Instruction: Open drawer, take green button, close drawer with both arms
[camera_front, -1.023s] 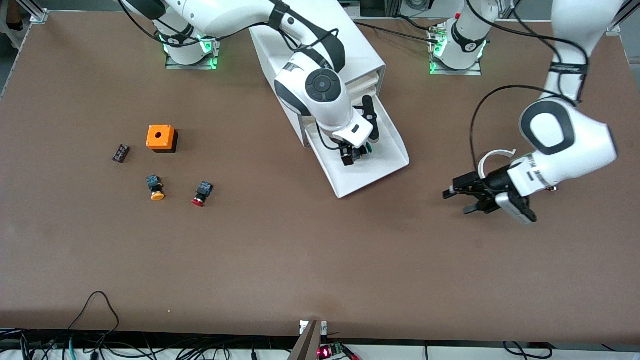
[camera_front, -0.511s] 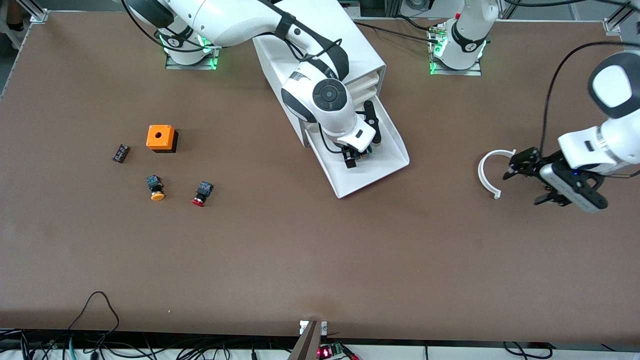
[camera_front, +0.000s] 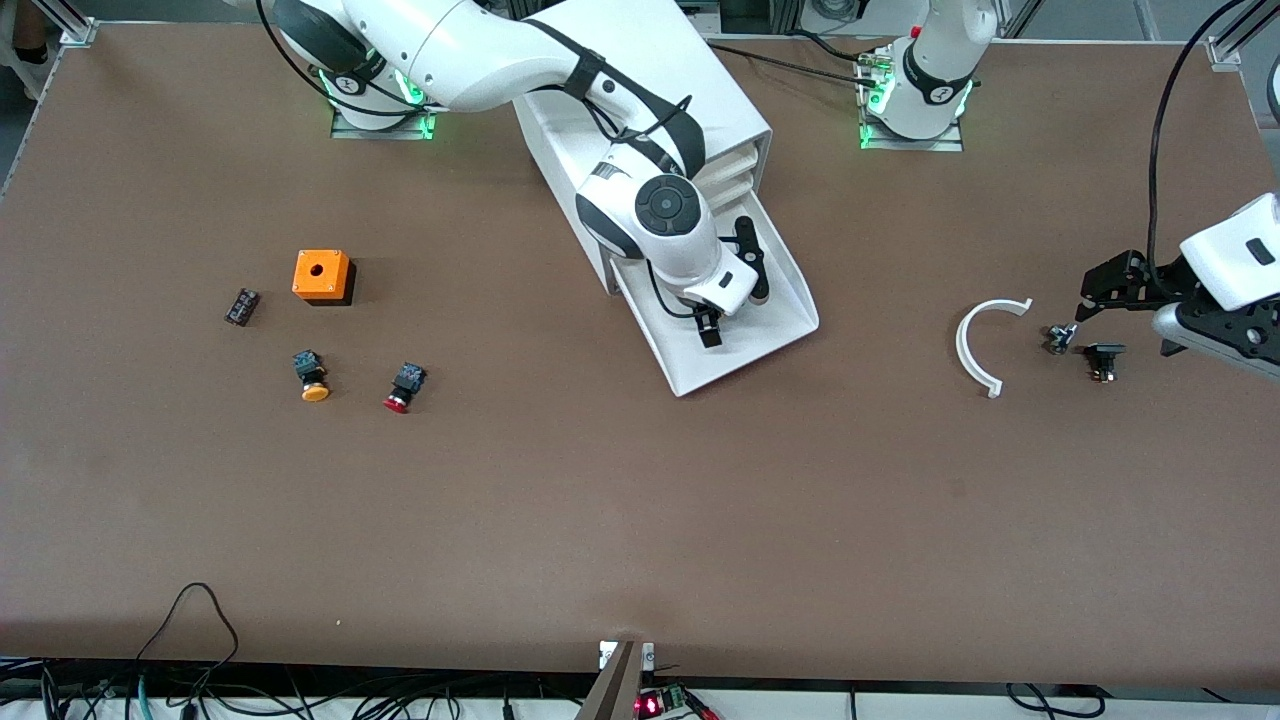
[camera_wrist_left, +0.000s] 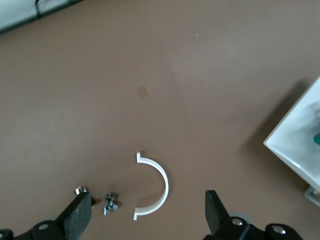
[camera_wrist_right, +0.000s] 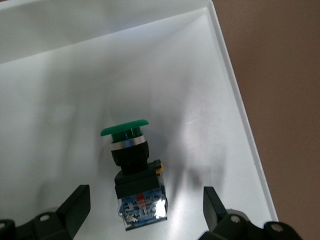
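The lowest drawer (camera_front: 740, 362) is pulled out of the white cabinet (camera_front: 720, 100). The green button (camera_wrist_right: 131, 159) lies on its side on the drawer floor (camera_wrist_right: 210, 90). In the front view the right hand hides it. My right gripper (camera_front: 712, 325) is down in the drawer and open. In the right wrist view (camera_wrist_right: 145, 210) its fingers stand on either side of the button's black body and do not touch it. My left gripper (camera_front: 1088, 332) is open and empty, high over the table at the left arm's end. The drawer's corner also shows in the left wrist view (camera_wrist_left: 300, 145).
A white arc piece (camera_front: 985, 345) and small metal screws (camera_front: 1058, 338) lie by the left gripper (camera_wrist_left: 147, 217). Toward the right arm's end lie an orange box (camera_front: 322, 275), a yellow-capped button (camera_front: 313, 378), a red-capped button (camera_front: 402, 388) and a small black part (camera_front: 241, 306).
My left arm has swung away from the drawer toward its own end of the table, past the white arc. My right gripper has shifted slightly over the button in the drawer.
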